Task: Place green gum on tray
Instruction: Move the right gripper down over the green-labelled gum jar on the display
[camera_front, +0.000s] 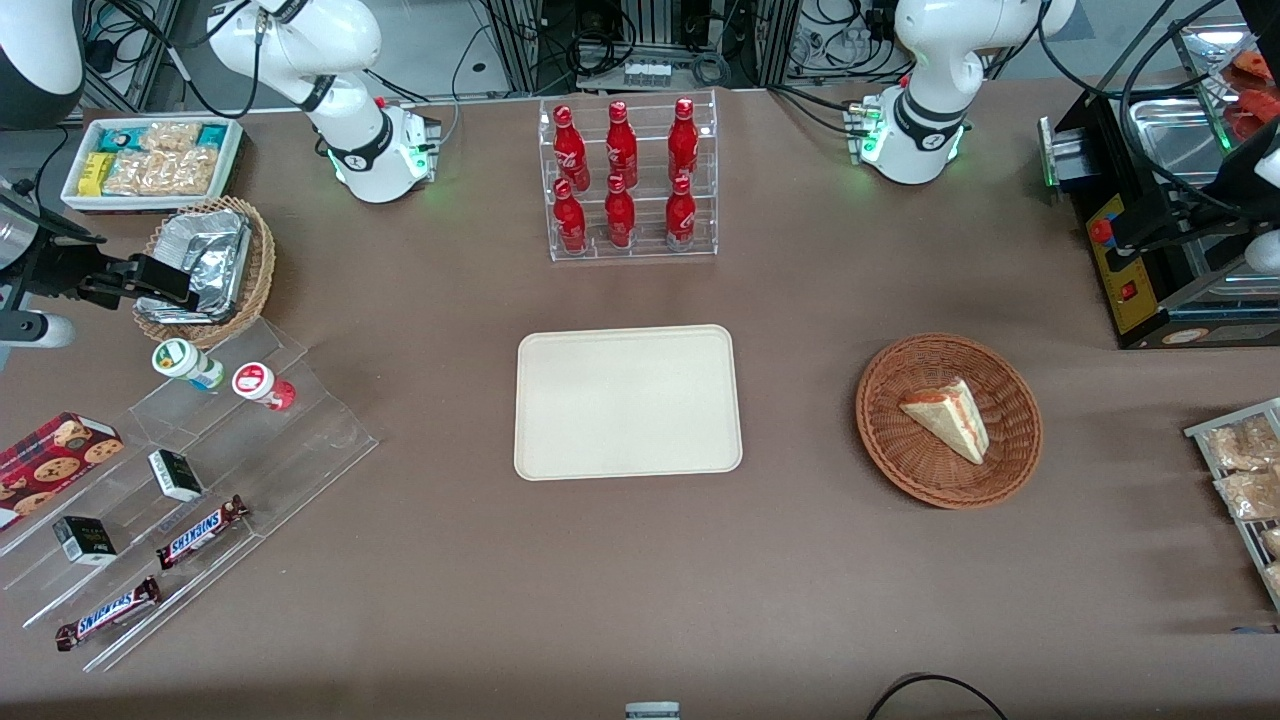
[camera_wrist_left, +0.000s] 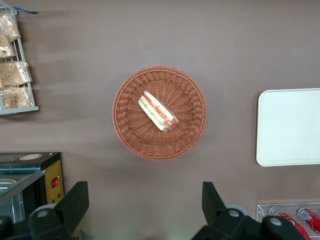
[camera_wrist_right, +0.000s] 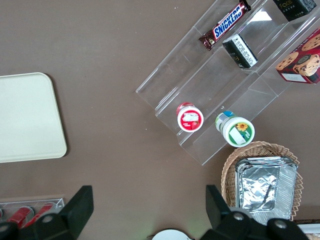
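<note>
The green gum (camera_front: 187, 363) (camera_wrist_right: 236, 131) lies on the top step of a clear stepped stand (camera_front: 250, 440), its white lid with the green mark facing up. Beside it sits a like canister with a red lid (camera_front: 262, 385) (camera_wrist_right: 190, 117). The cream tray (camera_front: 627, 400) (camera_wrist_right: 25, 117) lies flat at the table's middle with nothing on it. My gripper (camera_front: 170, 285) (camera_wrist_right: 148, 210) hangs open, high over the bare table between the stand and the tray, a little farther from the front camera than the green gum. Nothing is between its fingers.
The stand also carries two Snickers bars (camera_front: 200, 532), small black boxes (camera_front: 175, 474) and a cookie box (camera_front: 55, 455). A rack of red bottles (camera_front: 627, 180) stands farther back than the tray. A wicker basket with a sandwich (camera_front: 948, 420) sits toward the parked arm's end.
</note>
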